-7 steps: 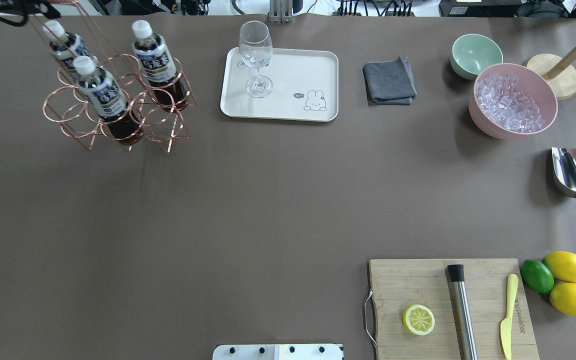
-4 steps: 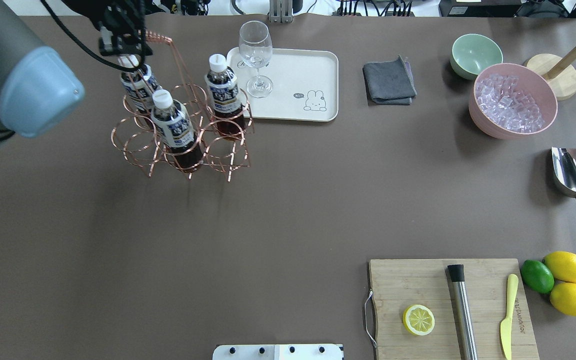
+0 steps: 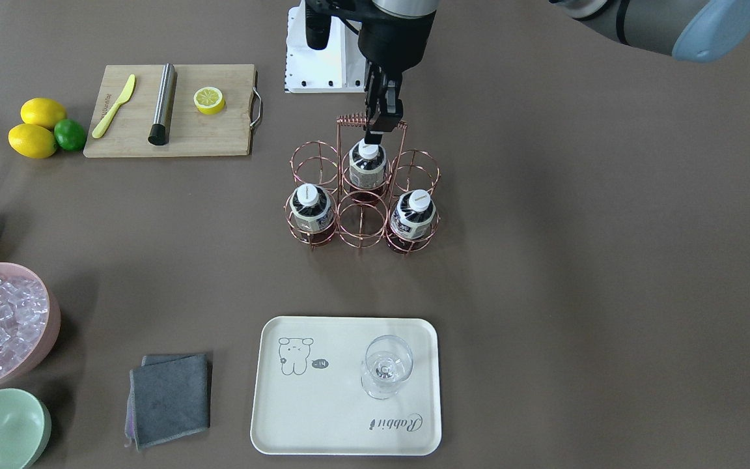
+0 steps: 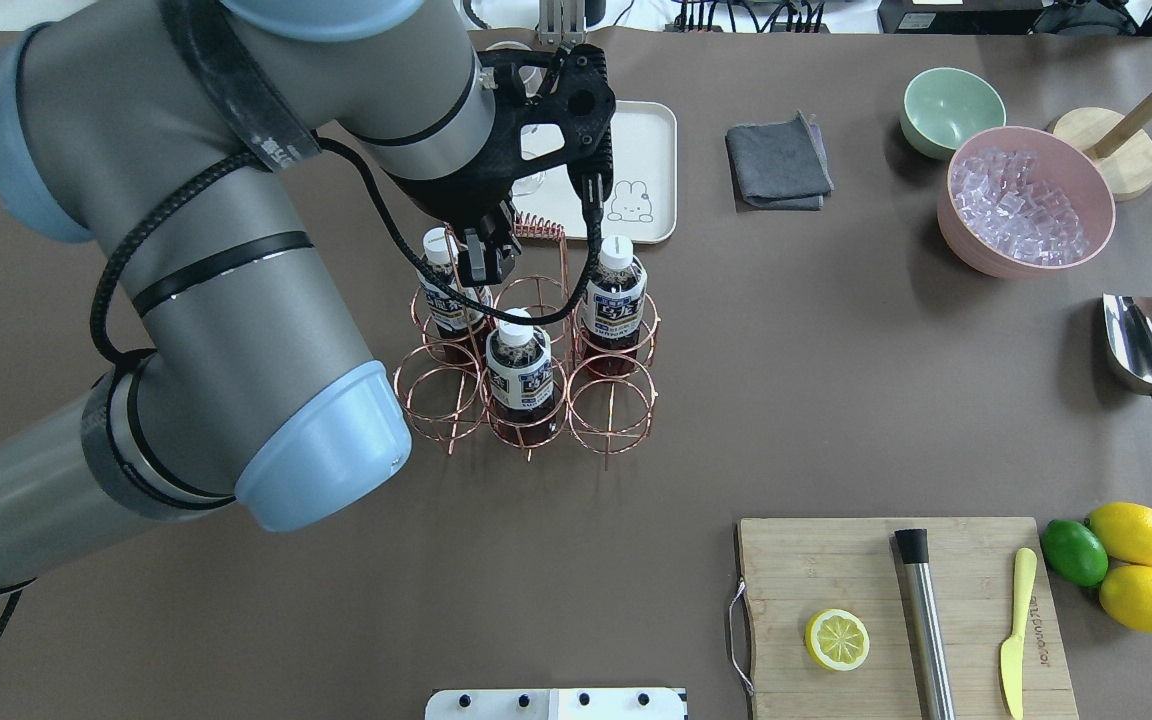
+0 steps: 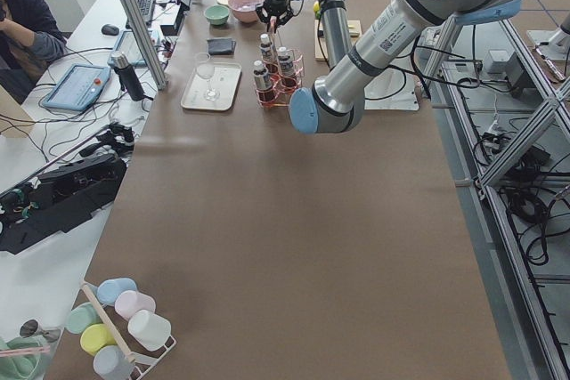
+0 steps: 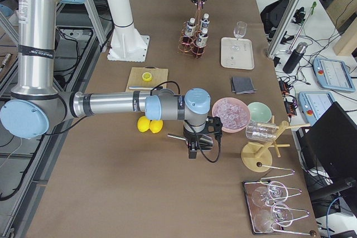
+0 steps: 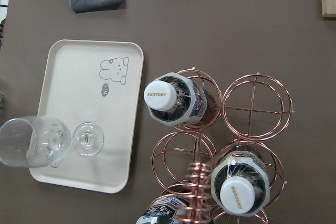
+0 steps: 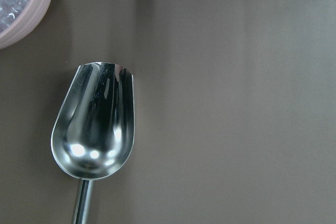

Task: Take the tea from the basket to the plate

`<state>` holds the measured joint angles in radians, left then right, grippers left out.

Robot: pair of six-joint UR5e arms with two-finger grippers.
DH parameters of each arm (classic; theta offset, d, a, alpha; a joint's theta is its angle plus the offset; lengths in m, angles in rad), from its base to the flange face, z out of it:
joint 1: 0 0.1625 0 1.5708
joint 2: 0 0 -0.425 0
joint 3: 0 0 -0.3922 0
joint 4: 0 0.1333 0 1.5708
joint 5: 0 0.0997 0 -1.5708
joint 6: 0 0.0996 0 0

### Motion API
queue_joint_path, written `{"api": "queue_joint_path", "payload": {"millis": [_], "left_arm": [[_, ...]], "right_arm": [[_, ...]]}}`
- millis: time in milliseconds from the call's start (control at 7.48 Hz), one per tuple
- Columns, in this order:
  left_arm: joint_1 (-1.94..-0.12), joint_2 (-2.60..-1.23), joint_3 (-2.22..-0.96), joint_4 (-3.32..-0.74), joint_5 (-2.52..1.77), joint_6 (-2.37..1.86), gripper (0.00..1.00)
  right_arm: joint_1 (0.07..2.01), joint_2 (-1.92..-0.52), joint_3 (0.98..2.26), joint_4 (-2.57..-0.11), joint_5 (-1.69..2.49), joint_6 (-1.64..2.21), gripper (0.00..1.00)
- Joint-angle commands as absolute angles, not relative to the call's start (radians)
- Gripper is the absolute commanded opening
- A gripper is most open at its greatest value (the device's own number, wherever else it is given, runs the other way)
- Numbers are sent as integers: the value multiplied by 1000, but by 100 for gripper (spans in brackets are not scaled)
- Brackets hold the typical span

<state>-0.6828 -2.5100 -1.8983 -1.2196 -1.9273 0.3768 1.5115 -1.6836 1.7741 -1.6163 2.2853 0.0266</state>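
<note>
Our left gripper point(image 3: 378, 127) was clamped on the coiled handle of the basket point(image 3: 351, 119). One tea bottle point(image 3: 366, 168) stood in its slot right beneath the fingers, with two more just beyond, toward the plate point(image 3: 323, 417). Our right gripper point(image 6: 194, 144) hung over the scoop point(image 8: 94, 129); we could not tell whether it was apart or together.

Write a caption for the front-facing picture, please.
Left tool grips the basket by its handle, three tea bottles inside; a glass stands on the plate.

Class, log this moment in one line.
left gripper shut on basket handle | three tea bottles in basket | plate holds glass only | right gripper unclear
</note>
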Motion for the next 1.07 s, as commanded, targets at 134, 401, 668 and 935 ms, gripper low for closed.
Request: {"api": "queue_joint_path", "payload": {"millis": [134, 401, 668, 935], "left_arm": [[-646, -2522, -1885, -1220, -1881, 324, 0], [-646, -2523, -1888, -1218, -1881, 292, 0], [-646, -2523, -1893, -1216, -1882, 290, 0], [-646, -2522, -1893, -1216, -1881, 290, 0]], "right_arm": [[1471, -1663, 1761, -1614, 2284, 22, 100], [1419, -1557, 1787, -1618, 2284, 96, 100], [1364, -1481, 1802, -1574, 2305, 199, 100], [1201, -1419, 1798, -1453, 2280, 297, 100]]}}
